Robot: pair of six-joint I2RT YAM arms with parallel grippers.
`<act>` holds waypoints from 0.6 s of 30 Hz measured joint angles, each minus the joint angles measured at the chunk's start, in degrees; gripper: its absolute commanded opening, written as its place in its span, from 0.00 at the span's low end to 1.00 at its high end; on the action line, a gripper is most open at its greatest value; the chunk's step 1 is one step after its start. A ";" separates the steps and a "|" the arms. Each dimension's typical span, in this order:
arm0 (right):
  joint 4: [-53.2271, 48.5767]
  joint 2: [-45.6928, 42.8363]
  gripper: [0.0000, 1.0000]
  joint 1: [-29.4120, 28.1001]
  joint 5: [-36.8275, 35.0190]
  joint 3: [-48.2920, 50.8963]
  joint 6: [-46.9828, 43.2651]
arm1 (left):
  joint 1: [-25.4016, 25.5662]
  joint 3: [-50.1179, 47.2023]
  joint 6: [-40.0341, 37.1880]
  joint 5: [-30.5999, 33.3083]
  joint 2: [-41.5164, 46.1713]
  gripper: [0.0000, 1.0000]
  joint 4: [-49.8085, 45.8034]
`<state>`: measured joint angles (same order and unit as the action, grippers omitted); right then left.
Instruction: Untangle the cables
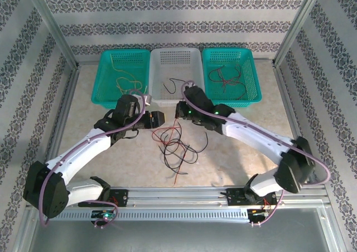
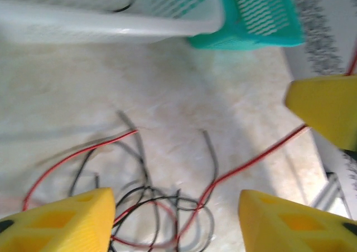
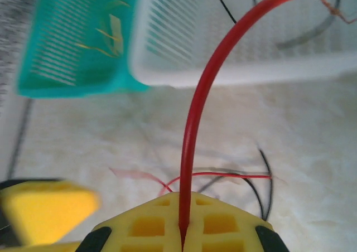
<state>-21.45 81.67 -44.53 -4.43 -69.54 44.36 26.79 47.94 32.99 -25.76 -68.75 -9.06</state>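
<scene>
Top view: tangle of thin red and black cables (image 1: 175,146) on table, just before white plastic mesh basket (image 1: 192,68). Left gripper (image 1: 158,119) and right gripper (image 1: 179,110) between basket and tangle.
Left wrist view: left gripper spread wide above tangle.
Right wrist view: right gripper pinching 1 red cable (image 3: 192,135), arcing up before basket.

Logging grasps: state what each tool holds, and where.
Right tool pinches a red cable near its stripped end. Left tool is open, holding nothing.
</scene>
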 measured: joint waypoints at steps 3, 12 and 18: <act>-2.08 -3.28 0.00 0.07 0.50 -4.92 -2.64 | 1.05 0.87 0.42 -3.76 0.00 0.69 6.40; -5.64 -5.38 0.00 0.37 3.37 -18.82 -7.28 | 3.19 8.35 0.52 -8.90 -3.48 0.68 17.79; -6.19 -5.77 0.00 1.68 5.25 -23.06 -7.21 | 5.57 9.09 1.09 -10.10 -5.07 0.61 20.28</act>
<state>-27.64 75.90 -42.85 0.82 -92.60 37.15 32.36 57.04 34.09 -35.86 -73.82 11.22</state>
